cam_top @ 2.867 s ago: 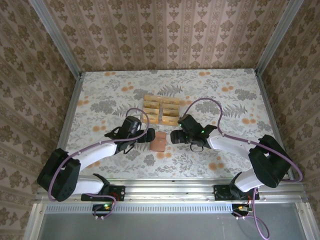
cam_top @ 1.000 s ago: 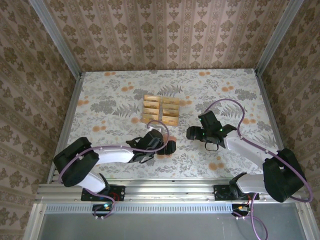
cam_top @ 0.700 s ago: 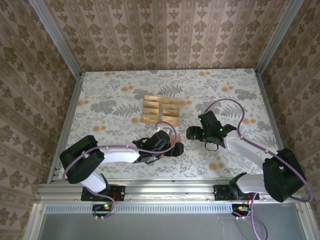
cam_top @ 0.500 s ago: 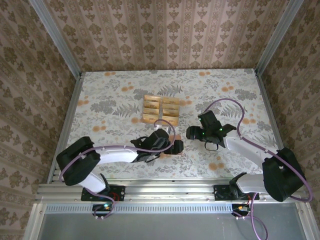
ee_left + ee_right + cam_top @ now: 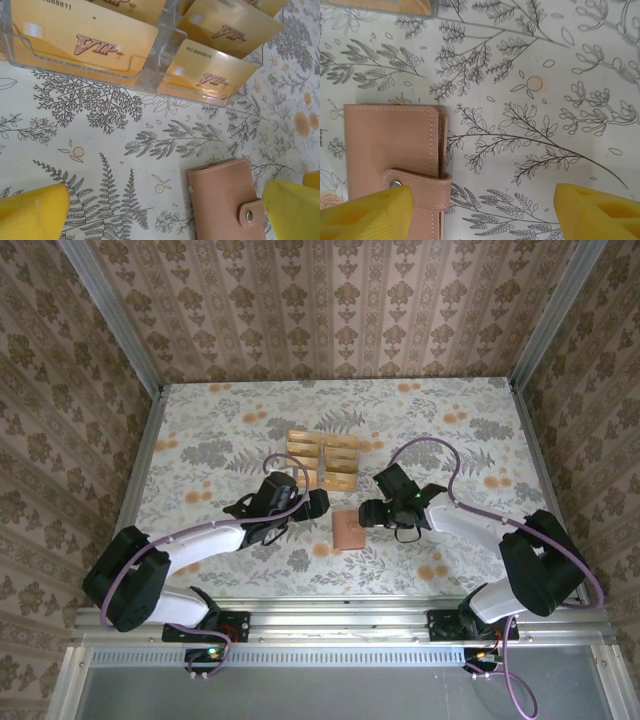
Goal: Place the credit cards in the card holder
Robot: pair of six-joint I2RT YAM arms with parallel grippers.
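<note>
Lying snapped shut: stitched pink leatherette card holder | glossy gold credit cards | left fingers wide | right fingers wide

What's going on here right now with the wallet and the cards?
Nothing is held at the moment. The card holder lies flat on the table, closed with its strap snapped. The right gripper hovers open above it, one finger over the strap. The left gripper is open too, beside the holder and just short of the clear rack where the gold VIP cards stand. The holder likely needs opening first.
</note>
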